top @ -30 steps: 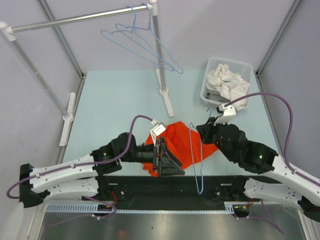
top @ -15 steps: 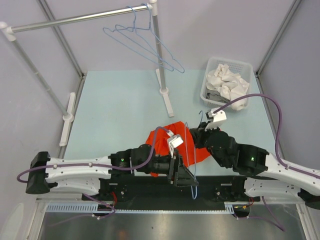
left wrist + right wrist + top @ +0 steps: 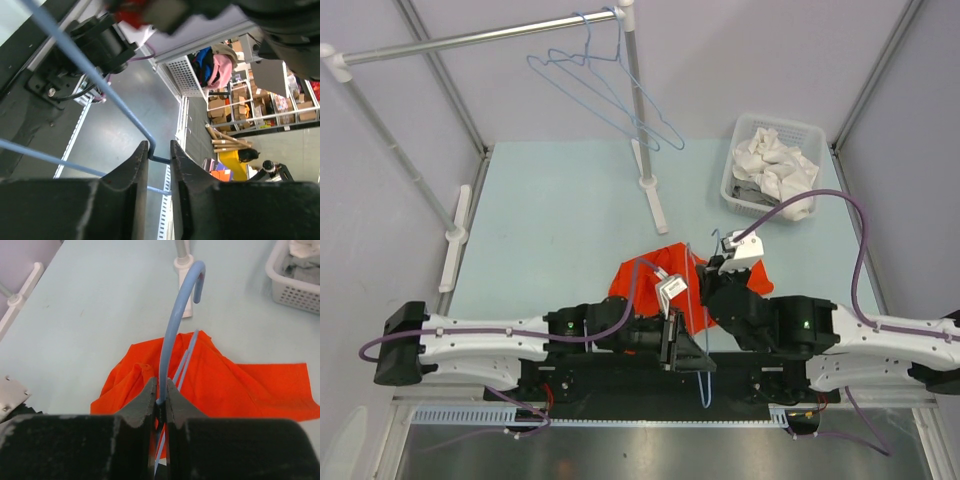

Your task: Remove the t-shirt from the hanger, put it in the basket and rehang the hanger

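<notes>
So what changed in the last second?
Left hand swung right and narrowed around the hanger's lower corner; firm grip unclear. Right hand, still pinching the hanger's neck, drew back toward the bases; the t-shirt shifted slightly. Rack and basket unchanged.

In right tool [image 3: 161, 388] — hanger [image 3: 172, 325] over t-shirt [image 3: 240, 385]

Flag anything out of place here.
The hanger is held above the table, overhanging its near edge, with the shirt crumpled below it; the right tool pinches its neck, and a corner sits inside the left tool.
</notes>
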You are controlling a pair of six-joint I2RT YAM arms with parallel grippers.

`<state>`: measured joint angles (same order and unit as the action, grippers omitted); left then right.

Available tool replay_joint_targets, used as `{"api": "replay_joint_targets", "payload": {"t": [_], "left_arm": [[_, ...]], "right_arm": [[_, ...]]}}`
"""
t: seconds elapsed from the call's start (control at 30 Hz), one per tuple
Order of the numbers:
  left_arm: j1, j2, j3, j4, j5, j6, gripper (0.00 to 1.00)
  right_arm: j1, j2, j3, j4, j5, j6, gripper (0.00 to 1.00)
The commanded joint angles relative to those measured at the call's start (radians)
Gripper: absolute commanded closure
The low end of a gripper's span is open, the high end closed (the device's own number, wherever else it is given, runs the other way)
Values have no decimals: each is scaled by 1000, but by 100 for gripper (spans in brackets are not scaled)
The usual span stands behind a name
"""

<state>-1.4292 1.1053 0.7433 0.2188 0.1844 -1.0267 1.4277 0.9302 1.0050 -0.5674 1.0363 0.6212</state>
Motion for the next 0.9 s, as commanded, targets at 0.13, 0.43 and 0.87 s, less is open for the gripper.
{"api": "replay_joint_targets", "payload": {"t": [0.13,0.43,0.87], "left_arm": [[-7,-114,-79,42,-100,-41,100],[-7,-186,-131,-6,-152,-39,100],[-7,-476,-274,-278,-310,-69,100]], "right_arm": [[56,55,75,-209,217,333,100],[60,21,61,-206,176,388,96],[62,-149,130,-477,134,540,4]]}}
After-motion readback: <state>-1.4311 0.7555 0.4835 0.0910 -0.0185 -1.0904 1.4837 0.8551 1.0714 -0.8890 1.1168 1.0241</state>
